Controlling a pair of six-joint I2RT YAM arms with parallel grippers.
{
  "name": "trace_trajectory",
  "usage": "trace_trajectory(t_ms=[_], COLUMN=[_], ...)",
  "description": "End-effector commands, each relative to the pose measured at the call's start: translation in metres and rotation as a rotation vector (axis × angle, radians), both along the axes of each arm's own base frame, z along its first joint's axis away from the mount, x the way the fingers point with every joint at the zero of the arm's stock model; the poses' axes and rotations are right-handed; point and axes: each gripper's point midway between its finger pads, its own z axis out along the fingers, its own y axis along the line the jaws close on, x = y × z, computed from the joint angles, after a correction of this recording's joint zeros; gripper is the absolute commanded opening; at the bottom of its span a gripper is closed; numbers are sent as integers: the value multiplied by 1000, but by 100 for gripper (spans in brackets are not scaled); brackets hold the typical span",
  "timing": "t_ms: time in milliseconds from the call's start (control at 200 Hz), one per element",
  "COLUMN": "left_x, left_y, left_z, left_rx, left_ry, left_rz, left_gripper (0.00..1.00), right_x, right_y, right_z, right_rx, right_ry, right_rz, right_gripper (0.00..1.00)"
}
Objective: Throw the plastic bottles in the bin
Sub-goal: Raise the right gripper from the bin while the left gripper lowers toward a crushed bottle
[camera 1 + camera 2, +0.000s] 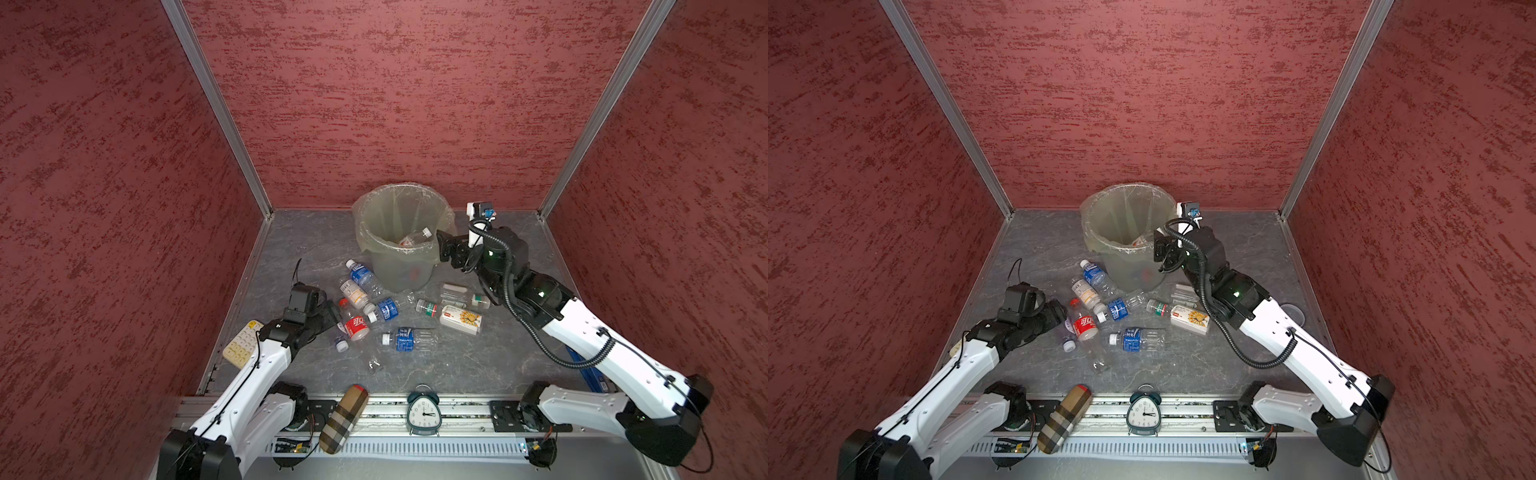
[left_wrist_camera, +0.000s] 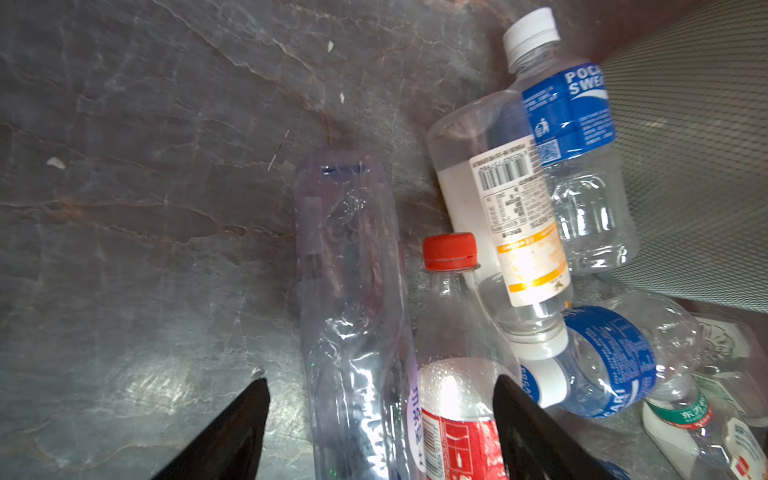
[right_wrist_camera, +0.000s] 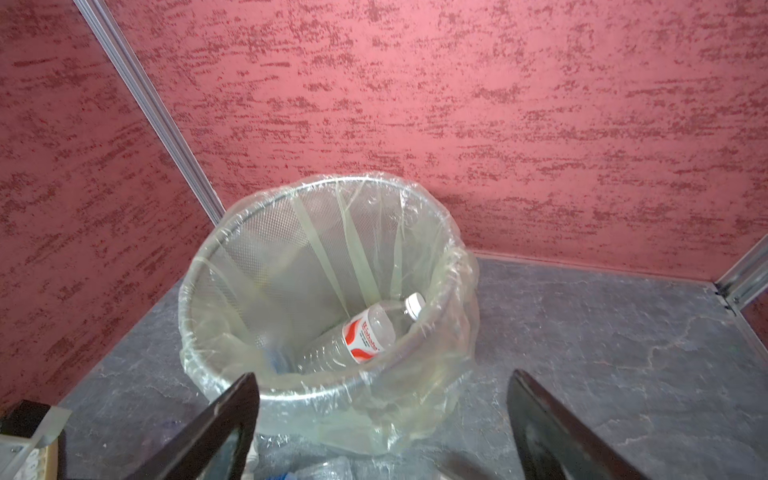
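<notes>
Several plastic bottles lie in a heap on the grey table in front of the bin (image 1: 395, 270) (image 1: 1129, 272). My left gripper (image 2: 380, 395) (image 1: 332, 316) is open and low at the heap's left edge. Between its fingers lie a crushed clear bottle (image 2: 349, 291) and a red-capped, red-labelled bottle (image 2: 453, 332) (image 1: 355, 326). Beyond them lie a white-yellow labelled bottle (image 2: 511, 216) and a blue-labelled one (image 2: 569, 124). My right gripper (image 3: 382, 399) (image 1: 442, 247) hangs open and empty at the bin's right rim. At least two bottles lie inside the bin.
A sunflower-printed white box (image 1: 461, 320) and a small clear case (image 1: 453, 291) lie right of the heap. A cream keypad (image 1: 241, 345) sits by my left arm. A plaid case (image 1: 344, 417) and an alarm clock (image 1: 424, 411) rest on the front rail. Red walls enclose three sides.
</notes>
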Motion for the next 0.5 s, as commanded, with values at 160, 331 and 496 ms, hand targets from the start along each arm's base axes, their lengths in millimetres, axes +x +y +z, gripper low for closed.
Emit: trace_trajectory(t_ms=[160,331,496], left_x=[18,20,19], left_y=[5,0,2], left_z=[0,-12,-23], left_rx=[62,54,68], left_ry=[23,67,109], left_rz=[8,-6,-1], left_gripper=[82,80,79], right_x=[-15,-15,-17], right_y=[-13,-17,-18], right_z=[-29,-51,-64], right_rx=[22,-17,-21], right_ry=[75,113,136], right_rz=[-14,-38,-36], right_gripper=[94,93,93])
